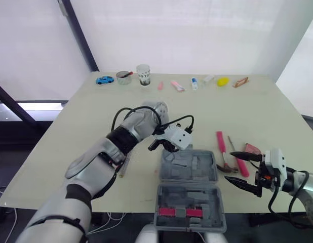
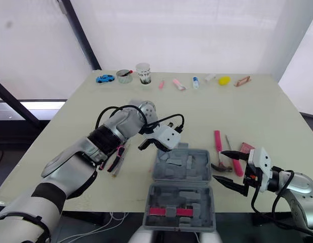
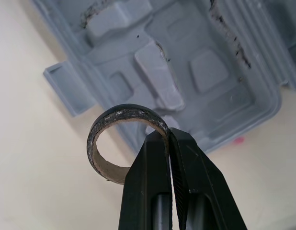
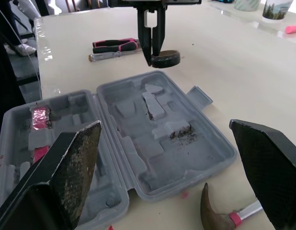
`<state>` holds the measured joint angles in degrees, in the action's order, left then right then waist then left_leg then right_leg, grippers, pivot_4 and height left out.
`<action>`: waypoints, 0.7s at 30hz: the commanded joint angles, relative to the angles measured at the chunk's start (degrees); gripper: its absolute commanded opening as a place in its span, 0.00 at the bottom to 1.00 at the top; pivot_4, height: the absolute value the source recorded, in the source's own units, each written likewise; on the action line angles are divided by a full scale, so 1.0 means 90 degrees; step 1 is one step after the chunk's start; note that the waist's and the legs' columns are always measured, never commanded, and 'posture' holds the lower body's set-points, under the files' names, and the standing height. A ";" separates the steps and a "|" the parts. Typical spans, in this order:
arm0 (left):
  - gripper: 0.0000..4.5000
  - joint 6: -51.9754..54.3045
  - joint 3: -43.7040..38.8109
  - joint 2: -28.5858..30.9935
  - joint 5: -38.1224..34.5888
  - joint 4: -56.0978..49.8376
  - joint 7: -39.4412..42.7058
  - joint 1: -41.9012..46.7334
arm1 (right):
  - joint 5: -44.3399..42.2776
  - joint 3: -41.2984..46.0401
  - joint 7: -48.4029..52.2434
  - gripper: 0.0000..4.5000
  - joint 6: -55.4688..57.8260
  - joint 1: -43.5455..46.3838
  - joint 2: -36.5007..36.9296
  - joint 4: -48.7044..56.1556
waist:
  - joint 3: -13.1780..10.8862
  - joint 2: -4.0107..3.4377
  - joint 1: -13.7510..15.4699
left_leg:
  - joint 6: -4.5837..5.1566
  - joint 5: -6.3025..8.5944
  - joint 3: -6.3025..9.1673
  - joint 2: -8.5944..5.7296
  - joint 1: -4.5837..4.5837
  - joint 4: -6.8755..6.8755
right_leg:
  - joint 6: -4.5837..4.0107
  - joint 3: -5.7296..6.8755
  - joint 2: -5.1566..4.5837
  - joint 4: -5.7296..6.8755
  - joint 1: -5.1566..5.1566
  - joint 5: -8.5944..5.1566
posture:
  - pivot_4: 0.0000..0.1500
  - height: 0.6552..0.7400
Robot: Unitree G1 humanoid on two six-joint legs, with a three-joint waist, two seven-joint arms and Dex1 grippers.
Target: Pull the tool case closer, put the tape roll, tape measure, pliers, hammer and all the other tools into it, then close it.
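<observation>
Test lab, white backdrop (image 1: 197, 30), cluttered table (image 1: 278, 116)

There is one grey tool case (image 1: 189, 167), one tape roll (image 3: 124, 143), one pair of pliers (image 2: 116, 156) and one hammer (image 1: 221, 143). Along the far edge of the tabletop (image 1: 278, 116) are one blue toy car (image 1: 104, 80), one small bowl (image 1: 124, 77), one cup (image 1: 143, 74), two pink bits, a short one (image 1: 160, 85) and a longer one (image 1: 177, 86), and one yellow lump (image 1: 223, 81).

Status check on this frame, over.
Left hand shut on tape roll, at far edge of open tool case. Right hand open, beside hammer. Pliers lie clear of the case.
</observation>
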<state>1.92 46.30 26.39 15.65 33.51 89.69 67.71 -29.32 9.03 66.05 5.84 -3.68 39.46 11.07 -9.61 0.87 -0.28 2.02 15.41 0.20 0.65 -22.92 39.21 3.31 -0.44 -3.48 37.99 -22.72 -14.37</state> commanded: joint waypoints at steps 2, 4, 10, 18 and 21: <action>0.01 0.0007 0.0342 -0.0031 -0.0697 0.0558 0.0313 0.0204 | -0.0112 0.0222 0.0059 1.00 -0.0105 -0.0062 0.0086 0.0163 | -0.0007 0.0004 -0.0019 | 0.0000 0.0000 0.0000 0.0000 0.0000 0.0000 | 0.0000 0.0000 0.0000 0.0000 0.0000 0.0000 | 1.00 1.00; 0.01 0.0064 0.0452 -0.0043 -0.0967 0.0720 0.0313 0.0184 | -0.0099 0.0228 0.0048 1.00 -0.0091 -0.0071 0.0095 0.0181 | -0.0007 0.0004 -0.0020 | 0.0000 0.0000 0.0002 0.0000 -0.0002 0.0000 | 0.0000 0.0001 0.0000 0.0000 0.0000 0.0000 | 1.00 1.00; 0.01 0.0033 0.0486 -0.0195 -0.1277 0.1361 0.0313 0.0265 | -0.0087 0.0222 0.0028 1.00 -0.0075 -0.0035 0.0107 0.0181 | -0.0008 0.0005 -0.0019 | 0.0000 0.0000 0.0002 0.0000 -0.0002 0.0000 | 0.0000 0.0001 -0.0001 0.0000 0.0000 0.0000 | 1.00 1.00; 0.01 -0.0203 0.0228 -0.0483 -0.1174 0.2273 0.0313 0.0252 | -0.0065 0.0223 0.0020 1.00 -0.0143 -0.0057 0.0124 0.0148 | -0.0009 0.0006 -0.0021 | 0.0000 0.0000 0.0002 -0.0001 -0.0002 0.0000 | 0.0001 0.0001 -0.0001 -0.0001 0.0000 0.0000 | 1.00 1.00; 0.01 -0.0295 0.0056 -0.0615 -0.1114 0.2597 0.0313 0.0279 | -0.0033 0.0214 0.0019 1.00 -0.0174 -0.0091 0.0137 0.0170 | -0.0009 0.0007 -0.0019 | 0.0000 0.0000 0.0001 -0.0001 -0.0003 0.0001 | 0.0001 0.0001 -0.0001 -0.0001 0.0000 0.0000 | 1.00 1.00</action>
<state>0.14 48.72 21.01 5.47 56.34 89.70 68.85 -29.26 9.46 65.94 5.53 -4.28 40.15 11.10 -9.70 0.93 -0.45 2.02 15.41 0.21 0.64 -22.95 39.22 3.32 -0.42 -3.49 37.98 -22.72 -14.37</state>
